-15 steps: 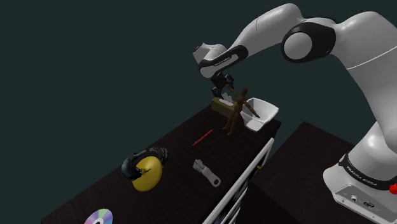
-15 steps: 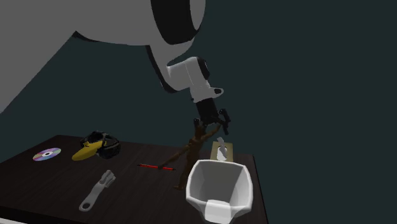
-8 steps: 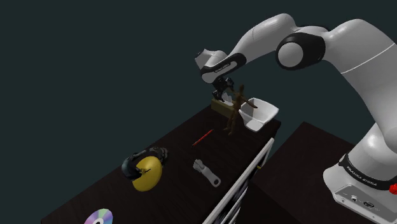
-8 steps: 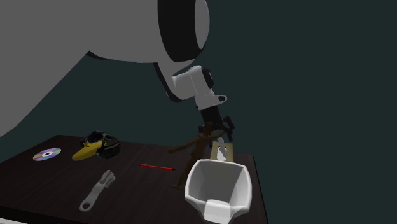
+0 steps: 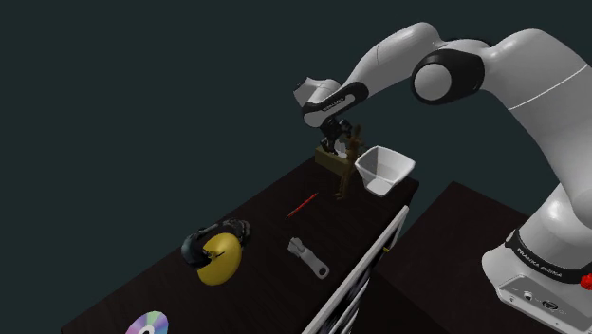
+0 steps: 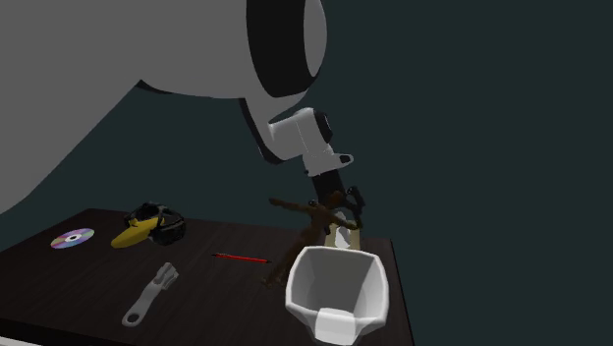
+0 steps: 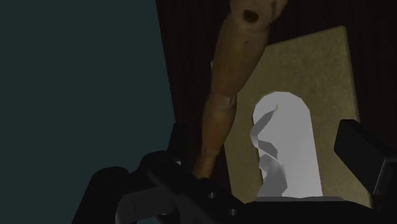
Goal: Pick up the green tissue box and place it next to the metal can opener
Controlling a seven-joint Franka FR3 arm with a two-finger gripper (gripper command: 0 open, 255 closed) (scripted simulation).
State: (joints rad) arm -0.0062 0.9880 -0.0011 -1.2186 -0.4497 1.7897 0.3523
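The gripper (image 7: 270, 156) hangs fingers-down over the tissue box (image 7: 318, 76), its two black fingers standing apart, one on either side of the white tissue that sticks out of the box's slot. The box looks olive-tan, not green. It lies flat at the far corner of the dark table (image 5: 266, 247). A limb of the wooden artist's mannequin (image 7: 226, 95) runs close beside one finger.

In the shoulder view the gripper (image 5: 334, 142) sits lower over the box (image 5: 325, 159) than a second ago. The mannequin (image 5: 343, 176) then had an arm across the white bin (image 5: 389, 176) and now shows apart from it. In the second exterior view the gripper (image 6: 346, 208) is down at the box (image 6: 346, 239). The mannequin (image 6: 300, 236), nearly upright before, leans with an arm stretched toward that view's left, just beside the bin (image 6: 373, 295).

The grey can opener (image 5: 310, 258) lies well apart from the box, nearer the table's middle (image 6: 149, 295), unmoved.
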